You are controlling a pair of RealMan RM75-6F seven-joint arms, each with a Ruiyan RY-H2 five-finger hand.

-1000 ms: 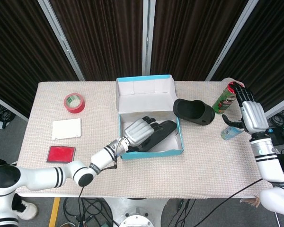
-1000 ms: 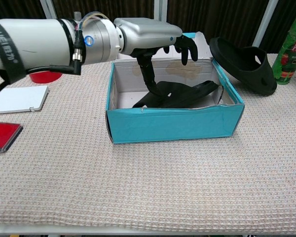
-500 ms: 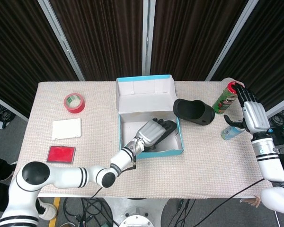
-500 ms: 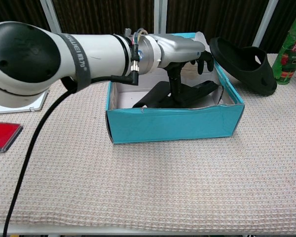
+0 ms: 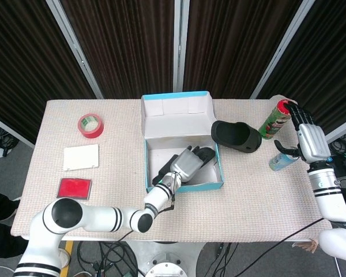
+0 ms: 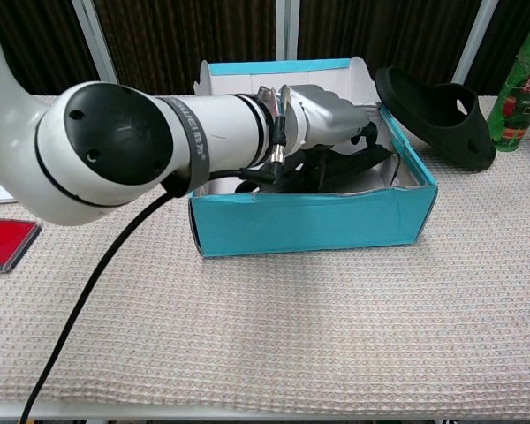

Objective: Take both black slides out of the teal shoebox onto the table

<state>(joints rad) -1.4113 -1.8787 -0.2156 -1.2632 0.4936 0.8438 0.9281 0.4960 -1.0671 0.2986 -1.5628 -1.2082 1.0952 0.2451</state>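
The teal shoebox (image 5: 219,166) (image 6: 309,221) stands open mid-table, its lid flap up at the back. One black slide (image 5: 163,168) (image 6: 364,164) lies inside it. My left hand (image 5: 190,163) (image 6: 329,122) is down in the box over that slide, fingers stretched along it and touching it; no closed grip shows. The second black slide (image 5: 235,136) (image 6: 435,108) lies on the table just right of the box. My right hand (image 5: 309,137) is held up at the far right edge, open and empty.
A green chips can (image 5: 275,119) (image 6: 523,88) and a small bottle (image 5: 278,160) stand near my right hand. On the left of the table are a red tape roll (image 5: 90,124), a white card (image 5: 81,157) and a flat red item (image 5: 74,188) (image 6: 4,243).
My left arm has pushed further right, and its hand has sunk lower into the box onto the slide. The right hand has barely shifted.
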